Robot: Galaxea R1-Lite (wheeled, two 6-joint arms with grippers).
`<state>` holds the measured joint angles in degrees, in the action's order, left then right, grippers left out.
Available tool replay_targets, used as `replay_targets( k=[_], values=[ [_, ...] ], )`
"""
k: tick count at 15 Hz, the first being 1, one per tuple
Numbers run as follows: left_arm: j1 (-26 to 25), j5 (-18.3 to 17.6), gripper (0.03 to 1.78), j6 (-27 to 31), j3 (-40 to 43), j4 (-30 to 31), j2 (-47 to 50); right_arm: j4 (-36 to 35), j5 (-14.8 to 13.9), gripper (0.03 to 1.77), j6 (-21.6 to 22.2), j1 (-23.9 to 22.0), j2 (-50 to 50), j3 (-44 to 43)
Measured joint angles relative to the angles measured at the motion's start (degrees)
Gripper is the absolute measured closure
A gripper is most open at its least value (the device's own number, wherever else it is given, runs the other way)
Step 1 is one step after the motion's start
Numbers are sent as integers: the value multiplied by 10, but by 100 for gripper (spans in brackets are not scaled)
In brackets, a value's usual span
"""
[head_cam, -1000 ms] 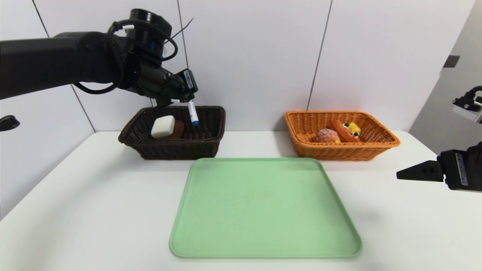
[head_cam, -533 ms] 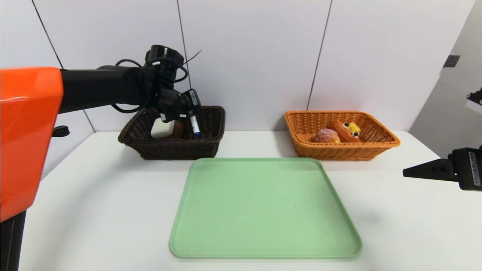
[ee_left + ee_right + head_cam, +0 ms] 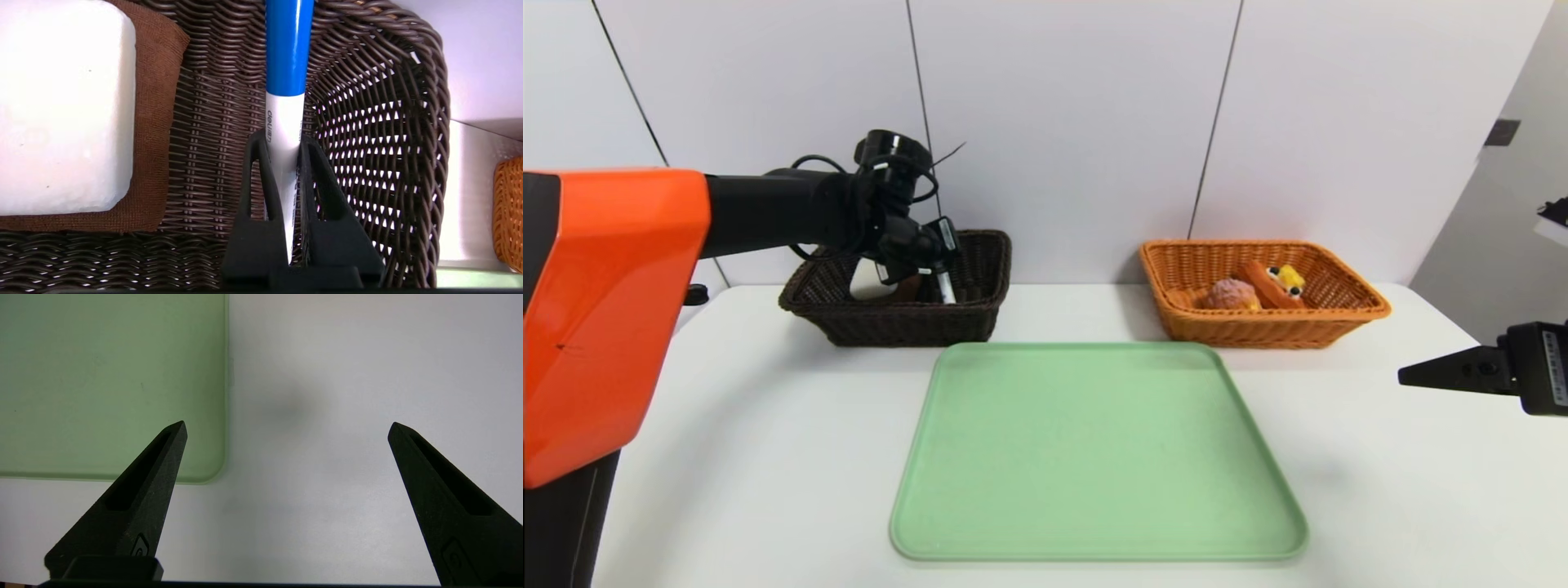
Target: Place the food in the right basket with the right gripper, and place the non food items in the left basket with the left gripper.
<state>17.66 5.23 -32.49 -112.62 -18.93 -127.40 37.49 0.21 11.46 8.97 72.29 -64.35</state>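
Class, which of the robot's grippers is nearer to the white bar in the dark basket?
Left. The left gripper is inside the dark basket beside the white bar, gripping the marker; the right gripper hovers far off, beyond the tray.

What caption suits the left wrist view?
Left gripper clamps blue-capped marker inside dark wicker basket, beside white bar on brown towel.

Bar (image 3: pixel 61 106) on towel (image 3: pixel 153 134) in left basket (image 3: pixel 980 310) — pastries (image 3: pixel 1258 290) seemingly in right basket (image 3: pixel 1339 314).

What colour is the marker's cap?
Blue; the marker's cap shows best in the left wrist view.
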Motion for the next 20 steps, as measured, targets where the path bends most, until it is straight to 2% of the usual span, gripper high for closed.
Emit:
replay_targets(
  k=[2,5,8,10,12,14,15,18,19,20],
  values=[
    [1,0,127,-1,0,1,-3,0,0,10,1,3,0,0],
    [0,5,89,2,0,12,-3,0,0,10,1,5,2,1],
    [4,39,64,40,0,12,37,-3,-1,10,0,6,4,0],
    [9,60,52,92,0,9,89,-34,-2,10,-2,6,5,-2],
    [10,82,42,139,3,-14,153,-80,4,10,-25,6,4,-4],
    [11,91,36,176,29,-78,239,-137,51,10,-58,8,-3,-1],
    [12,92,33,190,53,-113,288,-171,88,10,-70,9,-7,1],
    [12,94,25,221,176,-183,447,-238,171,10,-90,13,-9,-1],
    [12,94,24,228,225,-194,500,-251,186,10,-97,15,-9,-2],
    [11,94,22,233,268,-200,544,-252,182,10,-111,16,-9,-1]
  ],
)
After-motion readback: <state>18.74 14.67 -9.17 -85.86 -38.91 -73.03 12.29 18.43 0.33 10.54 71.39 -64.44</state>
